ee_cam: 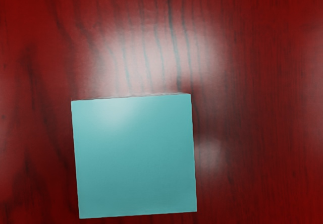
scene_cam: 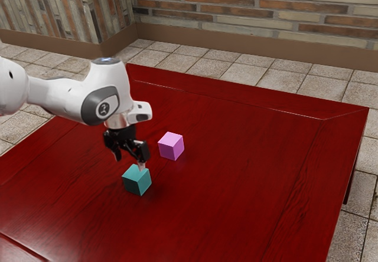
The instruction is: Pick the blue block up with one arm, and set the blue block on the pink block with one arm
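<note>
free: bare table (scene_cam: 266, 173) around blue block (scene_cam: 137, 180) | obstacle: pink block (scene_cam: 170, 146) nearby, not touching

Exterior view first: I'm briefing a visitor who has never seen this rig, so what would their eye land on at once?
The glossy dark red wooden table dominates, and toward the exterior view's left the black two-finger claw hangs open just above a teal-blue cube. A pink cube sits apart from it, a little toward the exterior view's right and farther back. In the wrist view the teal-blue cube lies right under the hand.

No legible text or markings
</note>
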Action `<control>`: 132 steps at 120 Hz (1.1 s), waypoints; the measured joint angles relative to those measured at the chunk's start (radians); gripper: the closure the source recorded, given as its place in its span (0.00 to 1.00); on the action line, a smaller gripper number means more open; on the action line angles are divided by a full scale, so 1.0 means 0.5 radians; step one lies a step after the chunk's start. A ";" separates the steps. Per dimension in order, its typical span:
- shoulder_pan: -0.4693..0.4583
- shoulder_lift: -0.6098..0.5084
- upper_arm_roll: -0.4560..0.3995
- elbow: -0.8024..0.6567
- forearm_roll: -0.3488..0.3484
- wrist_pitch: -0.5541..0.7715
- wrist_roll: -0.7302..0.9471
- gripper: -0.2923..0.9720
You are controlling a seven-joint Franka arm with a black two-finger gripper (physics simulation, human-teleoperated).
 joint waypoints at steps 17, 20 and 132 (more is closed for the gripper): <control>0.001 0.073 0.001 -0.006 -0.008 0.077 0.002 0.23; 0.000 0.084 0.001 -0.006 -0.009 0.087 0.003 0.23; 0.004 0.378 0.057 0.044 0.024 0.290 0.032 0.23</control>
